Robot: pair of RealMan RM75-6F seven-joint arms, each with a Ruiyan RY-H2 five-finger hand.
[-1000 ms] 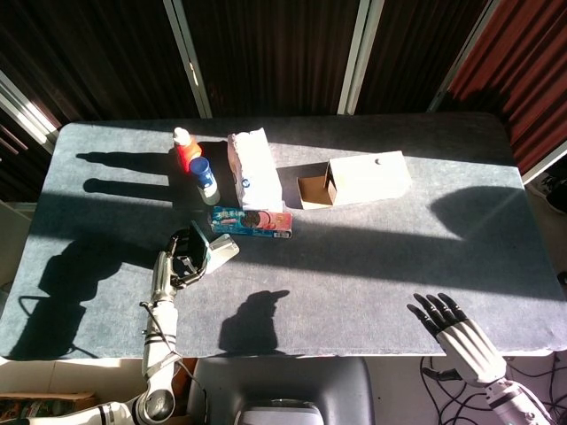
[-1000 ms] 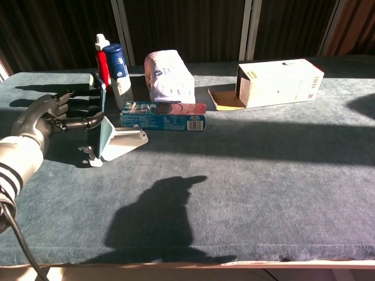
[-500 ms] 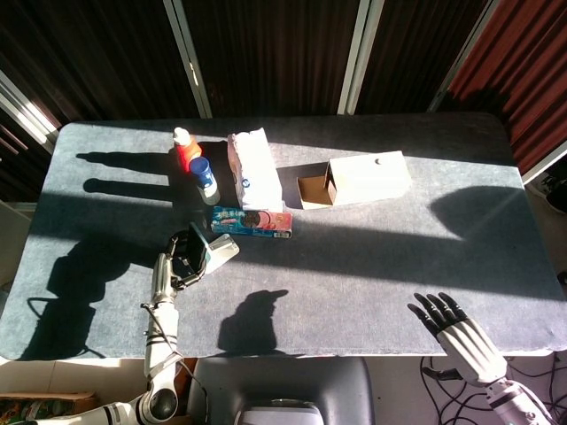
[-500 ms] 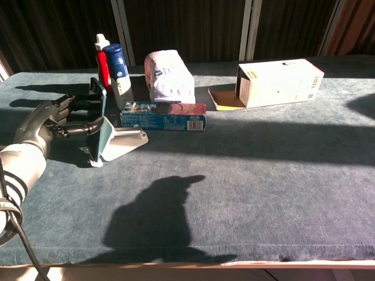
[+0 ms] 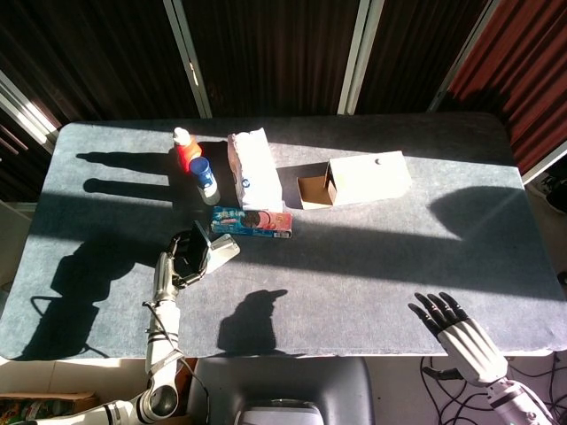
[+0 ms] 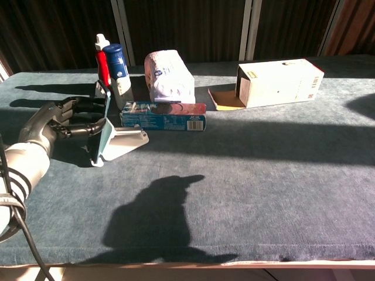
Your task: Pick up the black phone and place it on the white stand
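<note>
change: black phone (image 6: 105, 120) still fairly upright at the white stand's slope, much as a second ago; left hand has moved slightly down with it
phone: tilted on edge, lower end at the stand's front lip, back towards the stand's slanted face; chest view shows it thin, head view (image 5: 199, 246) shows dark screen side
left hand (image 6: 55, 122): fingers wrapped around the phone's edges, gripping it; wrist low over grey table (image 6: 263, 175)
right hand (image 5: 461, 335): at near right table edge, fingers spread, holding nothing
stand: near left of table, just in front of blue snack box (image 6: 163, 116)
behind: red bottle (image 6: 102, 58), blue-capped bottle (image 6: 119, 70), white tissue pack (image 6: 169, 76), open carton (image 6: 278, 82)
</note>
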